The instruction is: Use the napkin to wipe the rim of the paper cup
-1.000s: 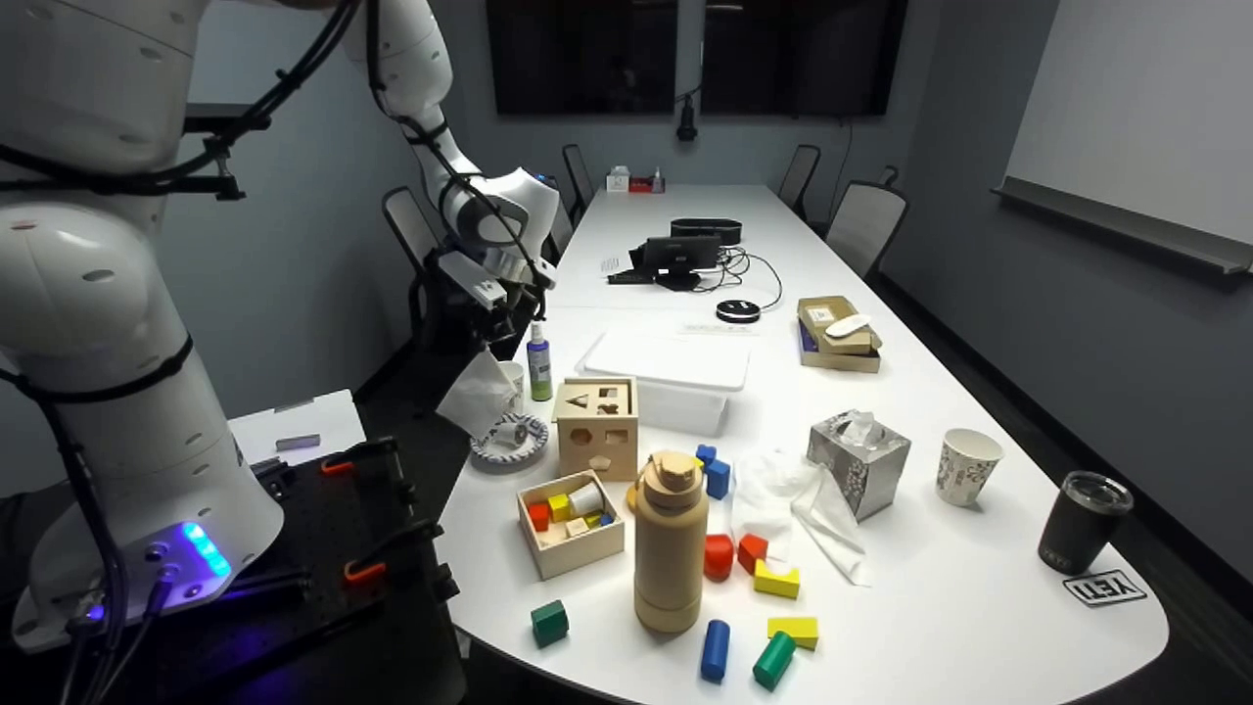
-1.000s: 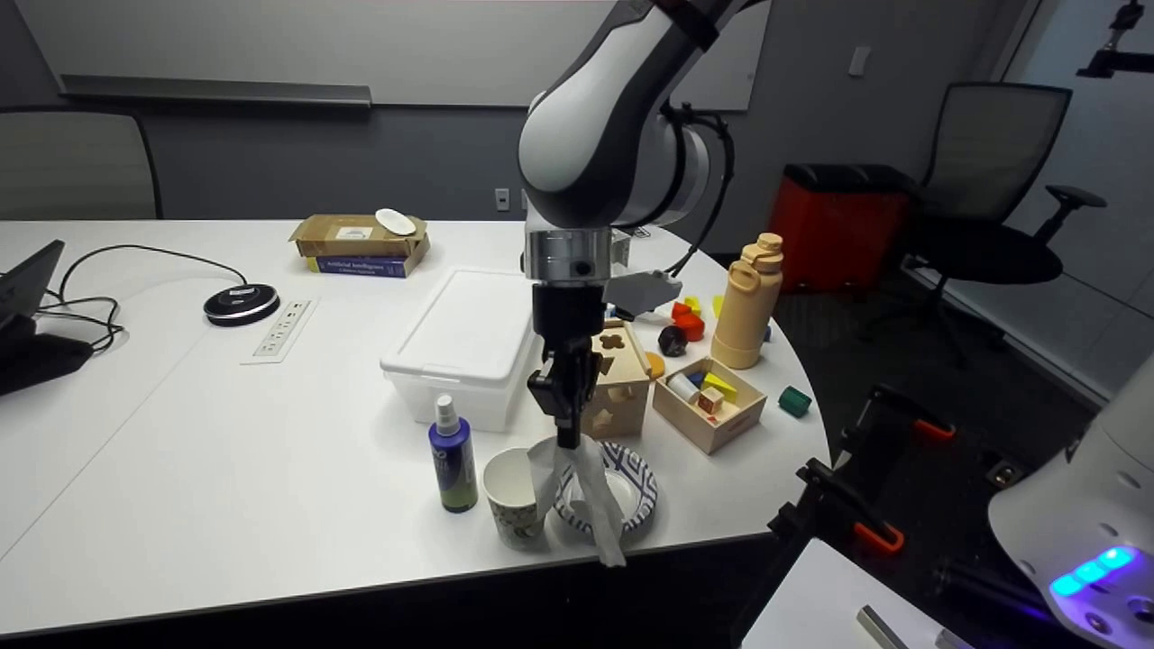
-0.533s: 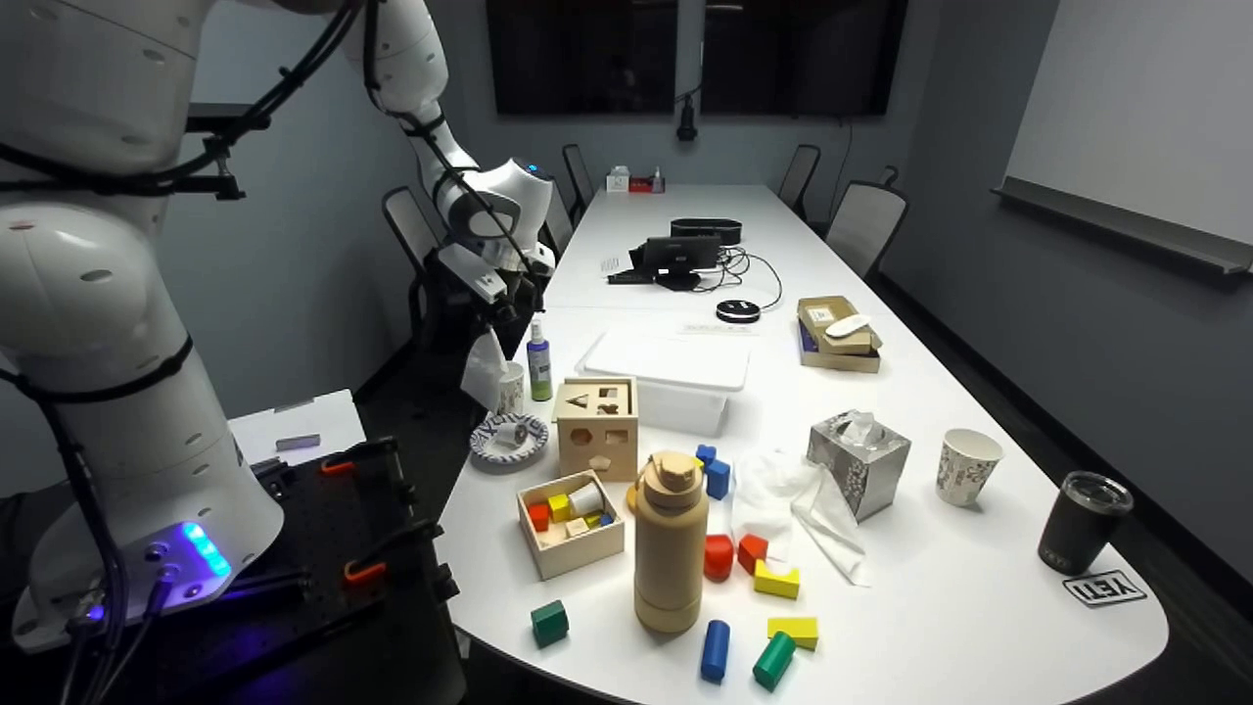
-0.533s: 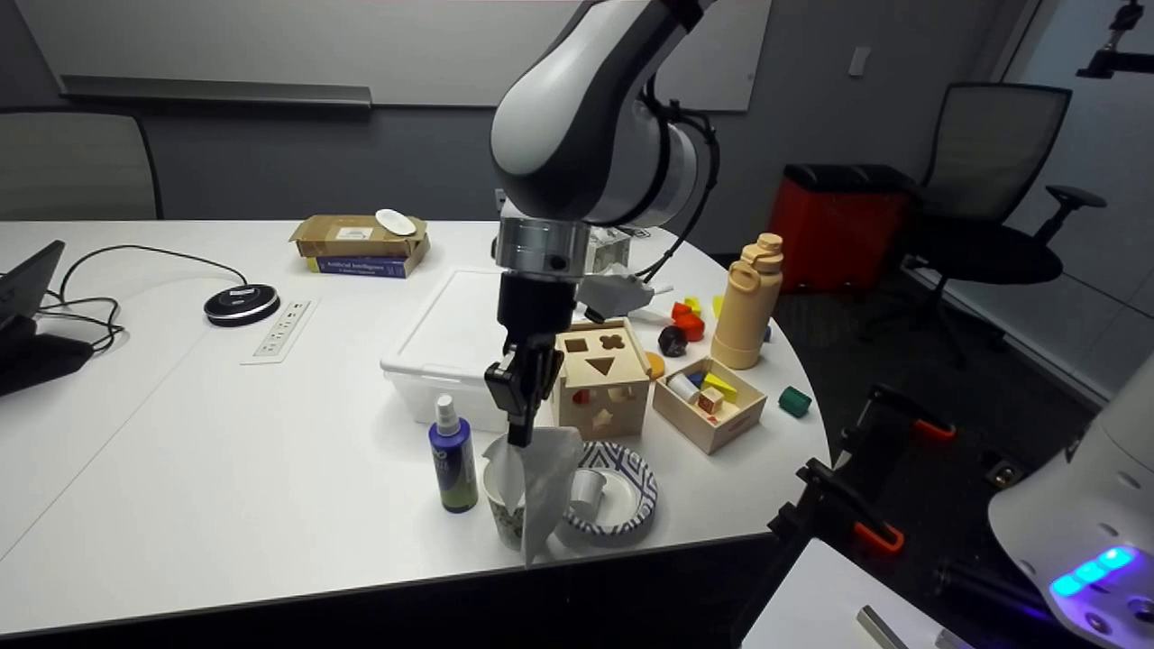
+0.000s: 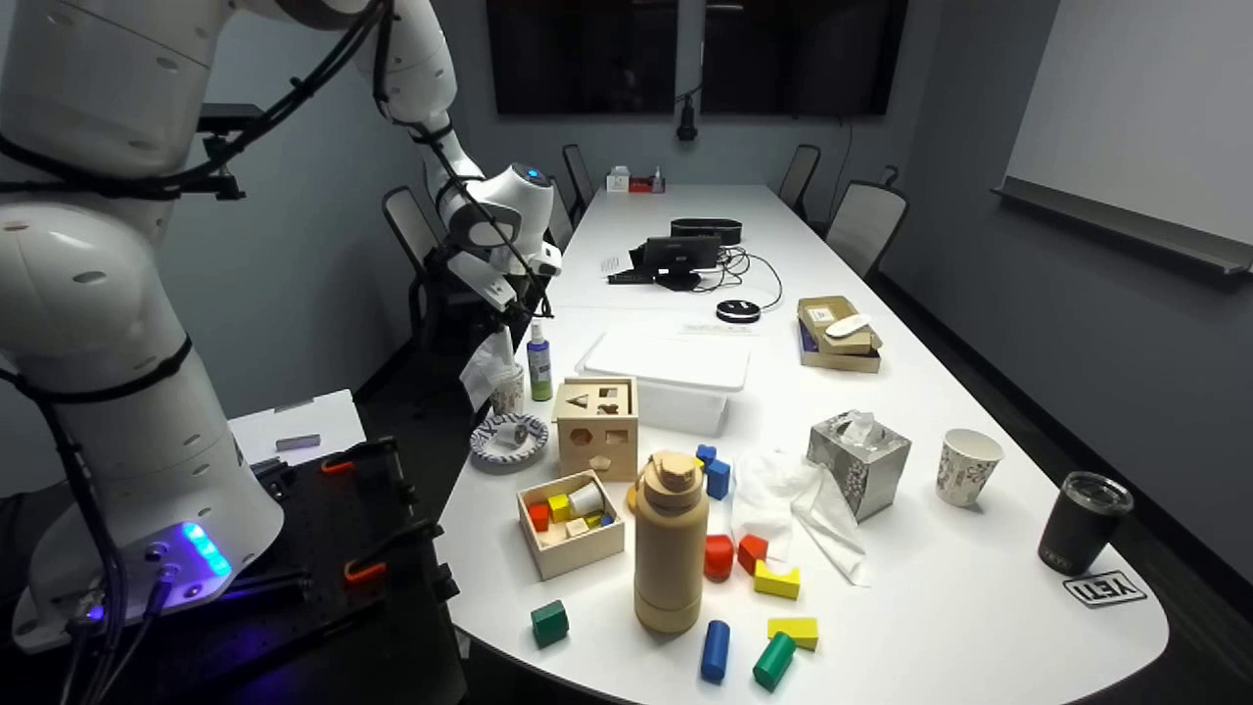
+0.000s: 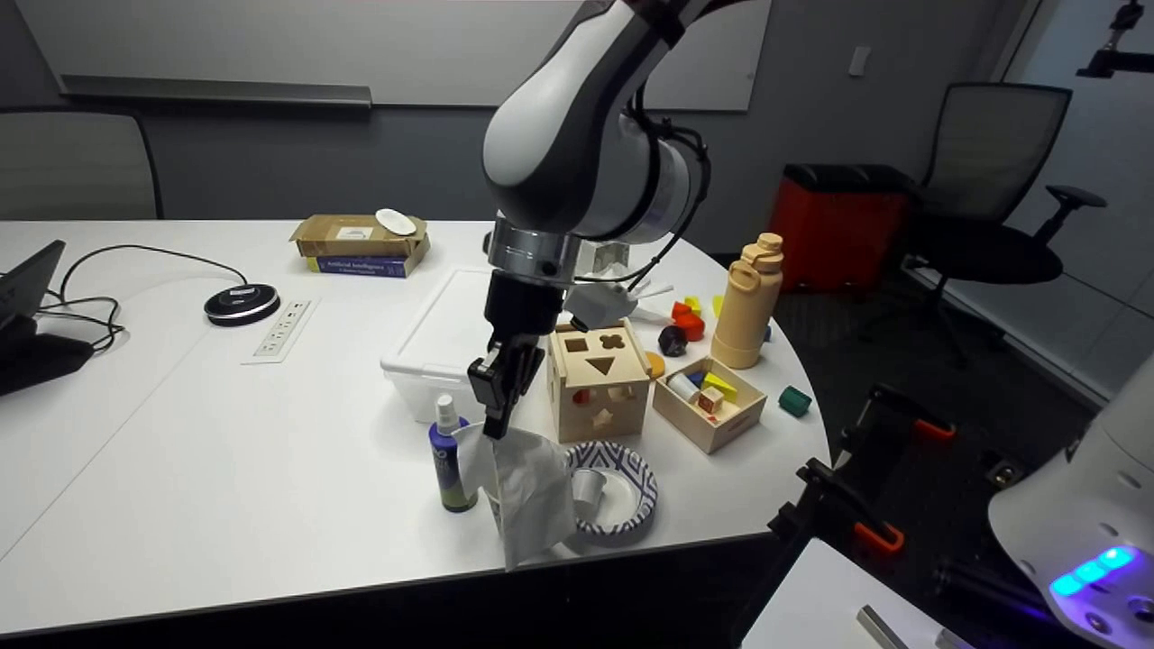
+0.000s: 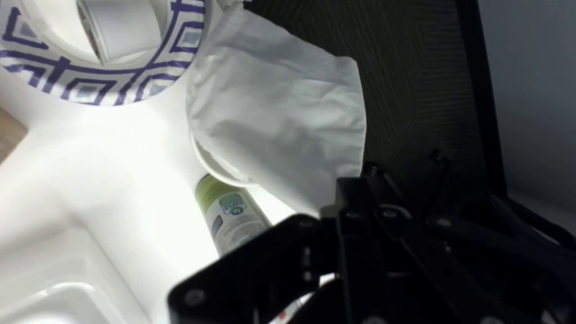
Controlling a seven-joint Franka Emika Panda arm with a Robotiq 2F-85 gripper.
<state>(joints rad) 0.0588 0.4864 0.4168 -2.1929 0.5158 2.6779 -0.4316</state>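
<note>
Pinching the napkin [image 6: 532, 494] near its upper edge, the fingers [image 6: 495, 419] stand narrow, with most of it hanging below them. Just beneath is the paper cup [image 5: 509, 394], upright on the worktop [image 6: 225, 478] and largely hidden: in an exterior view the napkin covers nearly all of it, and the wrist view gives only a curve of its rim [image 7: 213, 168]. Whether napkin and rim touch, I cannot tell. Beside the fingers stands one spray bottle [image 6: 445, 460], its edge behind the napkin, its label too blurred to read surely; on their other side one patterned plate [image 6: 645, 487], cut off in the wrist view, holds one white cylinder [image 6: 588, 492]. Farther from the fingers come one wooden shape box [image 6: 599, 392], one tan bottle [image 5: 671, 558], two loose green blocks [image 5: 550, 623] and two loose red blocks [image 5: 718, 556]. Well apart from them stand one tissue box [image 5: 854, 470] and a second paper cup [image 5: 967, 468]. Also far from them, a sticker [image 5: 1104, 588] by the dark tumbler [image 5: 1083, 524] reads YETI; the spine of a book [image 6: 361, 267] says Artificial Intelligence, its smaller line illegible.
</note>
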